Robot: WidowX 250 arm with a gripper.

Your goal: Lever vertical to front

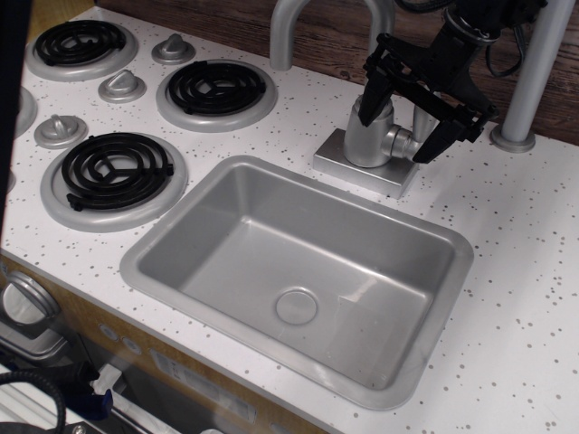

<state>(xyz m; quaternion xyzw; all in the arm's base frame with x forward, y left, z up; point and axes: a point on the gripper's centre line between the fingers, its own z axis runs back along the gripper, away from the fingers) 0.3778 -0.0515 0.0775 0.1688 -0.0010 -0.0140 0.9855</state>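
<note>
No readable writing, matte silver lever (418,125) upper right of centre, mostly hidden behind the black gripper (401,125), fingers spread either side of it, cylindrical faucet body (371,136) on square base, speckled white counter (516,271), smooth grey rectangular sink (226,217), black coil burners (113,169) left.

single high front view, angled down (fairly close) over sink (181,237)
</note>
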